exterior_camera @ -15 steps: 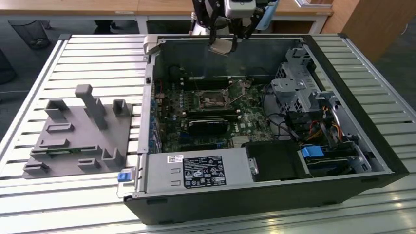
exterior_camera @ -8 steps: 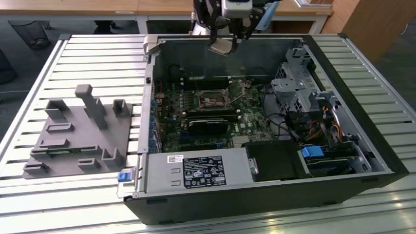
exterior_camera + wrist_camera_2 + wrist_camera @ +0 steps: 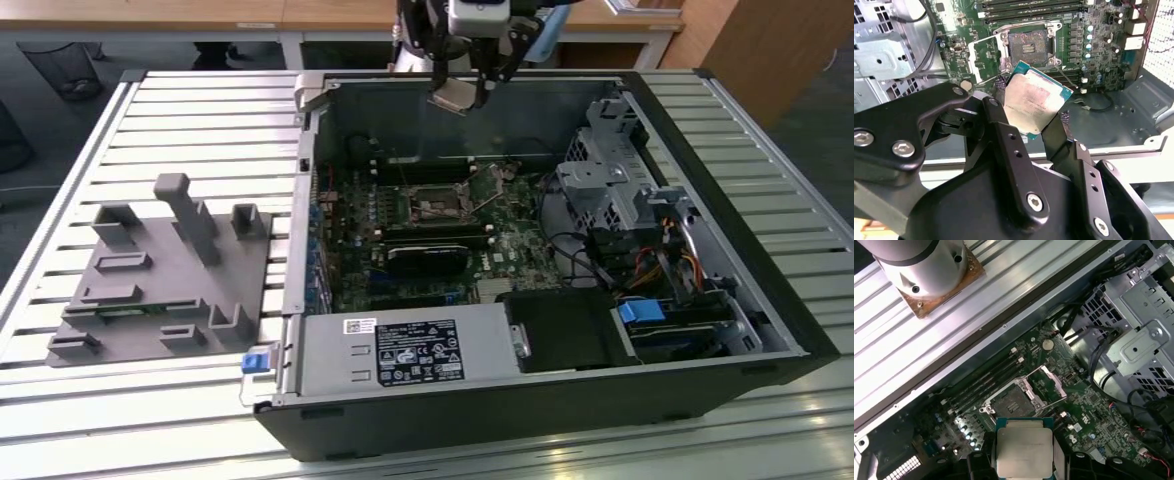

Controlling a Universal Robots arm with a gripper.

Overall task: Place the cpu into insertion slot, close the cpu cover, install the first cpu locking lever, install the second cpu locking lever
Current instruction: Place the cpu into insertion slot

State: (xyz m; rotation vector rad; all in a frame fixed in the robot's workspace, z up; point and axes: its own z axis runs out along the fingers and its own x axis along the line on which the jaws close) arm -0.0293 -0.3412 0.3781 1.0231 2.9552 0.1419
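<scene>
At the gripper (image 3: 1034, 102): narrow grip, black fingers (image 3: 1004, 135) pinched onto two opposite edges of the cpu (image 3: 1036, 97), touching it on both sides. Carried high over the open computer case (image 3: 721, 260), close to its back wall in the exterior view, well above the green circuit board (image 3: 514, 250). Seen tilted in the second wrist view, nearly face-on in the first wrist view. Apart from the insertion slot (image 3: 1029, 45): in both wrist views slot just past one edge of the cpu, lower down on the board; in the exterior view mid-board, well apart from the gripper. Slot uncovered, dark square centre, silvery rim. Beside it the cpu cover (image 3: 985, 57) swung open, standing on one side of the slot, thin silvery frame with square window. As for the cpu: small flat square, dull silver-brown metal top, mottled and shiny in patches, thin teal-green border round the lid. Long black memory slots (image 3: 986, 382) alongside the slot, silver drive cage (image 3: 1136, 325) further off. Silvery grey labelled power supply box (image 3: 400, 350) at the case's near end, grey fixture (image 3: 160, 270) on the slatted table (image 3: 174, 110) at the exterior view's left, both well apart from the gripper
</scene>
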